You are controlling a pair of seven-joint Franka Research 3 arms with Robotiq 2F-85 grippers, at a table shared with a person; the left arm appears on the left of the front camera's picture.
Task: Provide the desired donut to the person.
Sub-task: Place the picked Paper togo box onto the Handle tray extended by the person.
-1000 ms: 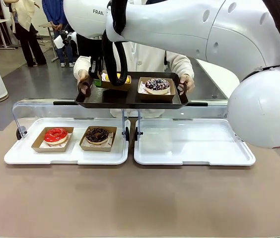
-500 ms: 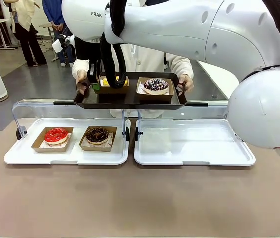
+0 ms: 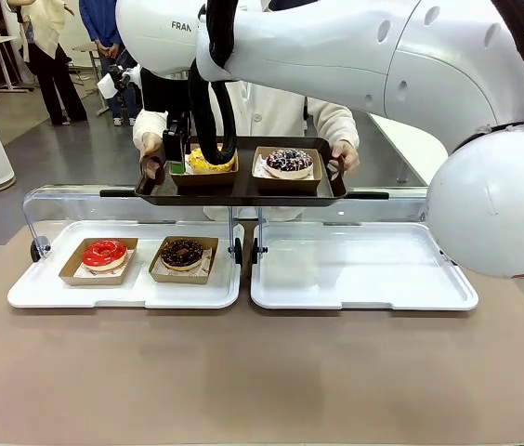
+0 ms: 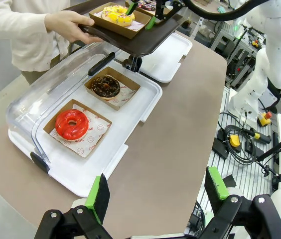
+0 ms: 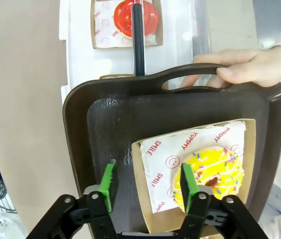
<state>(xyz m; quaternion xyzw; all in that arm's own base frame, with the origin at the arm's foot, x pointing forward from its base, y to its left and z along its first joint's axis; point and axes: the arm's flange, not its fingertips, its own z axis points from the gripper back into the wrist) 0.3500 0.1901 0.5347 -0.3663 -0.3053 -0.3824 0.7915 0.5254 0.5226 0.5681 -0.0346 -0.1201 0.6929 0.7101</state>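
Front view: the person [image 3: 271,107] stands at the far edge of the surface [image 3: 262,372], holding a dark tray [image 3: 243,190] by both handles. On it sit a yellow donut [image 3: 208,161] in a cardboard box at its left end and a sprinkled chocolate donut [image 3: 290,161] at its right.

Left wrist view: the left gripper [image 4: 155,194] hangs with jaws open and empty above the near edge of the surface; a red donut [image 4: 71,124] and a chocolate donut [image 4: 105,86] lie on a white tray [image 4: 130,119].

Right wrist view: the right gripper [image 5: 148,186] has jaws spread, one pad over the bare tray beside the box, the other over the yellow donut, not clamping it.
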